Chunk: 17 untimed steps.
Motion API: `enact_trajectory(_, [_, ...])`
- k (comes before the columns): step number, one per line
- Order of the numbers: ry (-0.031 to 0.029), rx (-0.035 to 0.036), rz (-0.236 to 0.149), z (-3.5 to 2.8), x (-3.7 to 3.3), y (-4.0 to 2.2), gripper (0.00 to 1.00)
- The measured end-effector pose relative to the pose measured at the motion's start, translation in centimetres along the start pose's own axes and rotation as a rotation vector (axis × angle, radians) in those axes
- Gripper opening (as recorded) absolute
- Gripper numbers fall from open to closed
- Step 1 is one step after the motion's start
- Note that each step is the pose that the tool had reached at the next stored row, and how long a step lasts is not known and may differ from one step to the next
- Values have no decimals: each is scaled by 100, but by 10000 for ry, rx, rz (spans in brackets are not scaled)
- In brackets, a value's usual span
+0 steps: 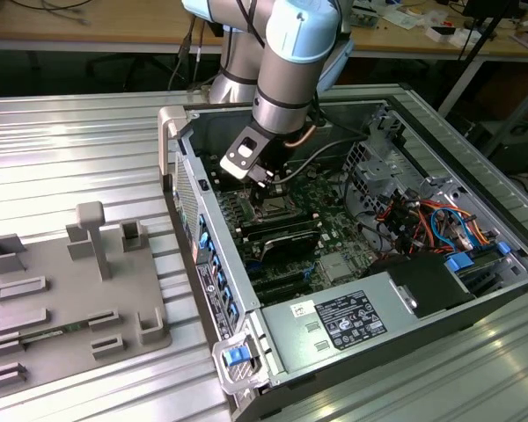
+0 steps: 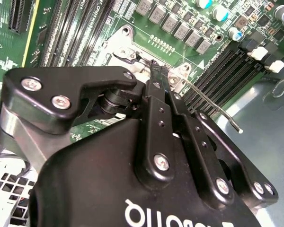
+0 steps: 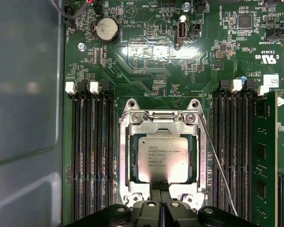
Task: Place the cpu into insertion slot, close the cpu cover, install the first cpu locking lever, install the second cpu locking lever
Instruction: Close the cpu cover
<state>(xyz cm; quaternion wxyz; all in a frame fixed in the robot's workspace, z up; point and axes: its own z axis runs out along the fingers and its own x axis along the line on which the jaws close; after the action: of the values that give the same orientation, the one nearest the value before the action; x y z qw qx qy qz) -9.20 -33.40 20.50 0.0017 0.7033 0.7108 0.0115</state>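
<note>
motherboard [image 3: 146, 56] bears cpu [image 3: 162, 160] flat, framed by cover [image 3: 162, 125], tool [image 3: 161, 187] alongside.

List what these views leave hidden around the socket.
- First wrist view: the gripper covers the near edge of the cpu cover framing the cpu; contact there is unclear.
- Second wrist view: the gripper's body hides the cpu.
- Exterior view: under the arm, the socket is too small to judge.
</note>
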Motion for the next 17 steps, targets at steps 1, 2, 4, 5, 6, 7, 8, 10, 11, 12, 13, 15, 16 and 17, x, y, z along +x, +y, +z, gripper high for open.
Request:
enact_trajectory(1, [26, -2, 1, 1, 0, 0, 11])
enact_trajectory(2, [44, -3, 1, 2, 1, 0, 11])
enact_trajectory(4, [85, -3, 0, 2, 1, -1, 11])
enact_trajectory(5, [89, -5, 0, 2, 1, -1, 11])
enact_trajectory(6, [93, -7, -2, -3, 1, -1, 11])
enact_trajectory(7, [95, -8, -2, -10, 2, 0, 11])
enact_trajectory(8, [96, -6, -3, -16, 2, 0, 11])
enact_trajectory(10, [89, -4, -4, -35, 1, 0, 11])
enact_trajectory(11, [87, -3, -7, -53, 2, 0, 11])
enact_trajectory(12, [85, -3, -8, -63, 2, 1, 11])
enact_trajectory(13, [83, -3, -10, -74, 2, 1, 11])
enact_trajectory(15, [80, -4, -15, -91, 2, 1, 11])
enact_trajectory(16, [81, -6, -18, -96, 3, 2, 11])
enact_trajectory(17, [79, -4, -18, -96, 2, 3, 11])
